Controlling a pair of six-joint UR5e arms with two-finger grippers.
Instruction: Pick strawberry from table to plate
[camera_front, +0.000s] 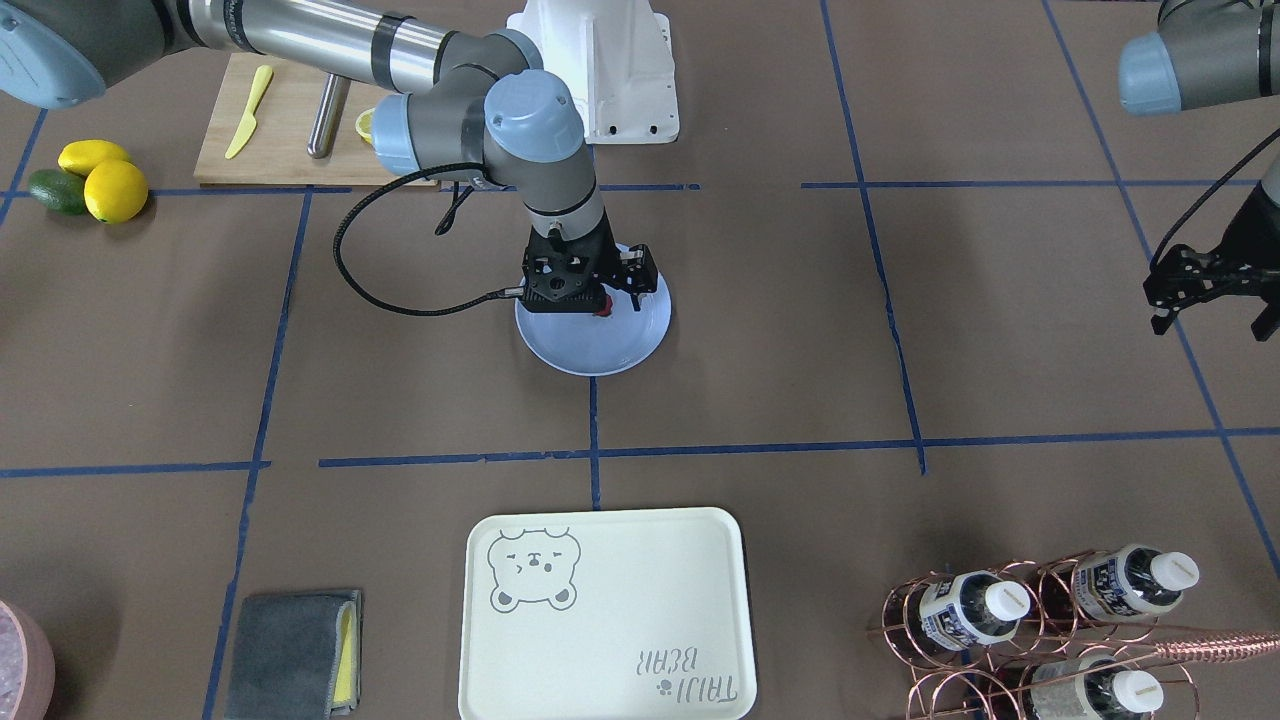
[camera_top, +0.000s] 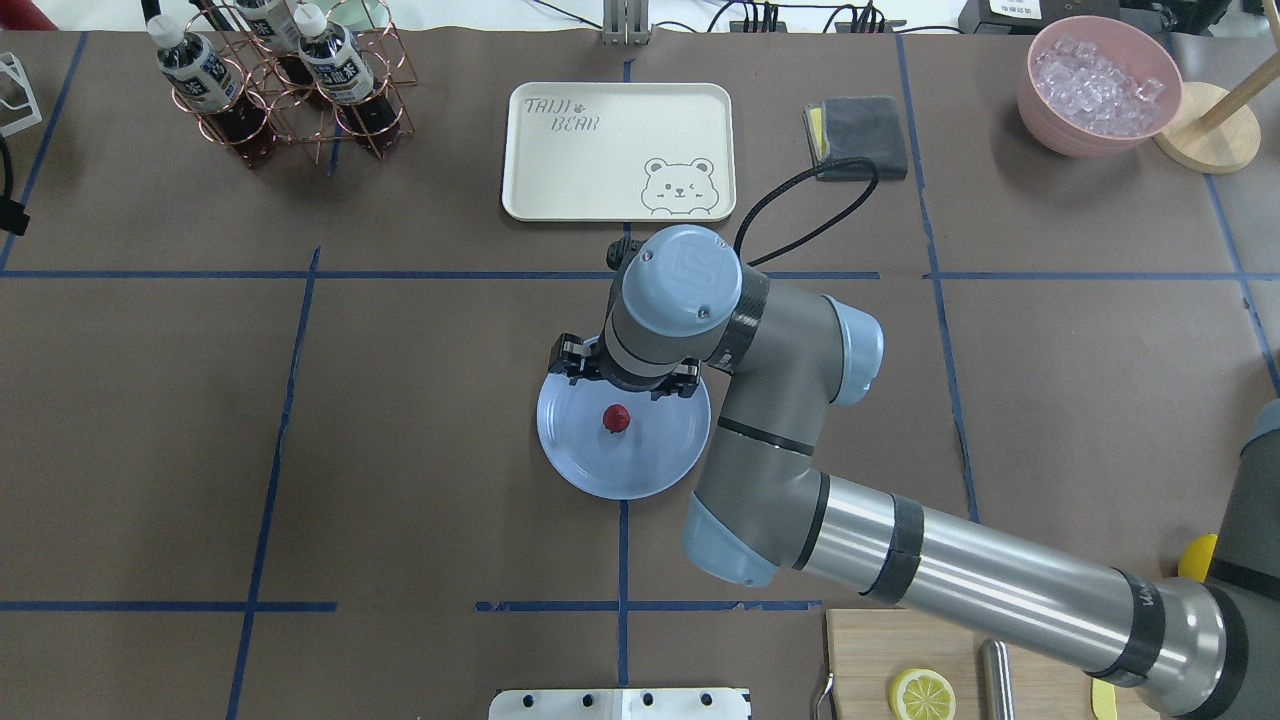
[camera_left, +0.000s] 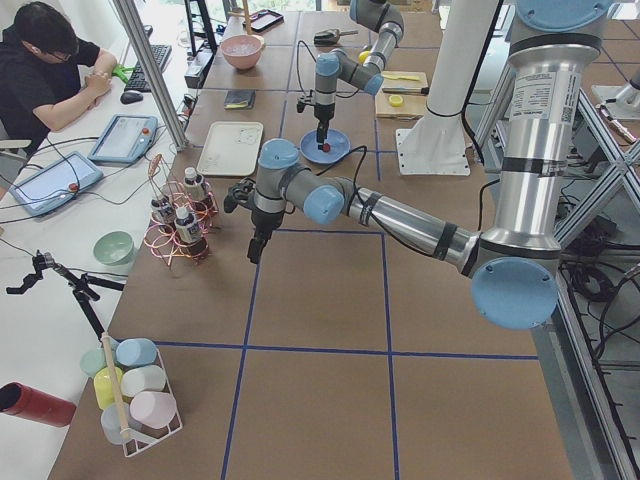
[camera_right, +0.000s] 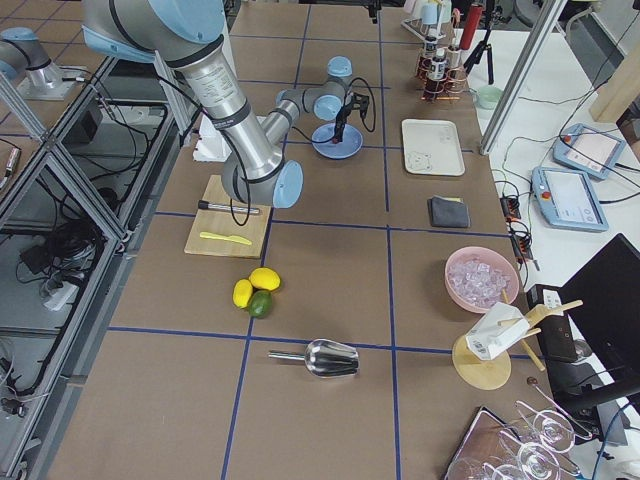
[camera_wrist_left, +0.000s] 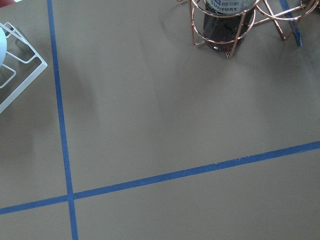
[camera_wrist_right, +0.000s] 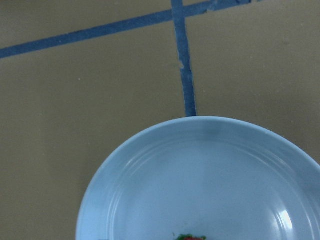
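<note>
The strawberry (camera_top: 616, 418), small and dark red, lies inside the light-blue plate (camera_top: 600, 470) near the middle of the brown table (camera_top: 420, 400). My right gripper (camera_front: 600, 300) hangs straight down over the plate, open, with the berry (camera_front: 605, 309) just below it; the wrist hides the fingertips from overhead. In the right wrist view the plate (camera_wrist_right: 200, 175) fills the lower half and the berry's top (camera_wrist_right: 190, 237) peeks in at the bottom edge. My left gripper (camera_front: 1212, 325) hovers open and empty over bare table far off to the side.
A cream bear tray (camera_front: 600, 620) and a grey cloth (camera_front: 295, 655) lie beyond the plate. A copper rack of bottles (camera_front: 1040, 620) stands near my left gripper. A cutting board (camera_front: 270, 150) with a yellow knife and lemons (camera_front: 110, 185) sit on my right side.
</note>
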